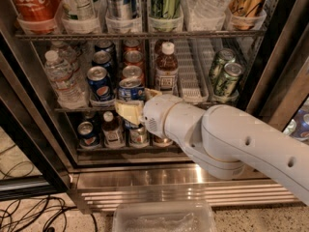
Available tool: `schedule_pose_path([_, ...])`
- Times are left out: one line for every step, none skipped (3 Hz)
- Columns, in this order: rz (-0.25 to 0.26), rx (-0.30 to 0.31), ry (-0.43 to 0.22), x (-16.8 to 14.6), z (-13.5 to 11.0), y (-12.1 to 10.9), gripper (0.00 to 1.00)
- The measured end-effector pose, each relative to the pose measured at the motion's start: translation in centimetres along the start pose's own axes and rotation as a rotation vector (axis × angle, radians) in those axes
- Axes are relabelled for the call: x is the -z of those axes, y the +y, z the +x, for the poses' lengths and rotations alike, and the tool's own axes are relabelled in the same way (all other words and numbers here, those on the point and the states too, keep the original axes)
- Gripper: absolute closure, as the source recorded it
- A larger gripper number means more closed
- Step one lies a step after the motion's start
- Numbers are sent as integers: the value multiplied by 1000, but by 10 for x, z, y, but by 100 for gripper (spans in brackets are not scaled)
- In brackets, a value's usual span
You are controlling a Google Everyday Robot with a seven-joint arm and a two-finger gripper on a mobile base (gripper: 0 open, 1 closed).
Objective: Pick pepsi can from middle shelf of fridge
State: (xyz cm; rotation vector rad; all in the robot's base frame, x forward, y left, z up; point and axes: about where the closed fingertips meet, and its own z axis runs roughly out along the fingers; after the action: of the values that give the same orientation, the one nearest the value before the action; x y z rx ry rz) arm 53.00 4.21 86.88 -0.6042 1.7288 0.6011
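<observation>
The fridge [268, 66] stands open in front of me. On its middle shelf [191, 83], a blue pepsi can [130, 87] with a silver top stands at the front of its lane, with red cans [132, 58] behind it. My gripper [137, 105] is right at this can's lower half and hides it. The thick white arm [231, 139] reaches in from the lower right. A second pepsi can [100, 82] stands one lane to the left.
On the middle shelf there are water bottles [60, 76] at the left, a brown drink bottle [167, 67] just right of the gripper, and green cans [227, 79] at the right. The top rack holds a Coca-Cola can [30, 1]. Cans and bottles [112, 129] fill the lower rack. A clear bin [164, 217] and cables [29, 211] lie on the floor.
</observation>
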Motion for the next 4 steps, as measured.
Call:
schedule_pose_path([-36, -1, 6, 3, 4, 5, 100])
schedule_pose_path([-36, -2, 6, 3, 4, 5, 100])
schedule_pose_path([-99, -23, 40, 1, 9, 10, 100])
schedule_pose_path([-241, -50, 110, -7, 6, 28, 100])
